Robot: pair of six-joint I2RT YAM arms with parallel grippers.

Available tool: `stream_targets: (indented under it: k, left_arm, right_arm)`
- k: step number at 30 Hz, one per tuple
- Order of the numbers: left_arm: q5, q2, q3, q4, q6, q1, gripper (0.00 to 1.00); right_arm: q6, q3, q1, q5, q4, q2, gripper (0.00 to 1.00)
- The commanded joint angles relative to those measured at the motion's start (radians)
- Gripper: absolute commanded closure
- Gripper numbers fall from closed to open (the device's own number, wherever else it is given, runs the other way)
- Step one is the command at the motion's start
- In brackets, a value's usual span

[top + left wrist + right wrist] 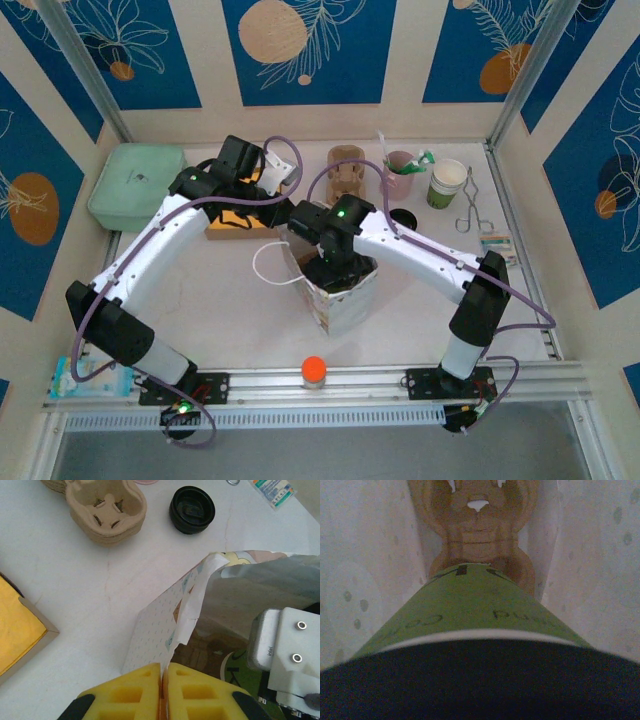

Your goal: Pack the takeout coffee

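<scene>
Takeout coffee point(470, 605) inside paper bag point(160, 622)

The takeout coffee point(475, 605) is a small olive-green paper cup with black letters printed on its side and a thin pale rim just under its black lid point(480, 680), which is on. It is inside the paper bag point(365, 555), between the white dotted walls. Its lid end is nearest the right wrist camera and its base points toward the brown cardboard carrier point(477, 525) deeper in the bag. Whether it touches the carrier I cannot tell.
</scene>
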Motion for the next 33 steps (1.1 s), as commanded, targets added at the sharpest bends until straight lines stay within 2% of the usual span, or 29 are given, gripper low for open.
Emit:
stream_targets:
  k: [1,33]
  left_arm:
    - [-0.009,-0.026,-0.004,0.005,-0.007,-0.006,0.88]
    - [-0.024,-0.026,-0.015,0.017,-0.009,-0.006,0.88]
  right_arm:
    - [0.014,-0.024,-0.006,-0.019,0.011,-0.023,0.58]
    - [-0.001,-0.094,-0.044,0.006,0.071,-0.008,0.59]
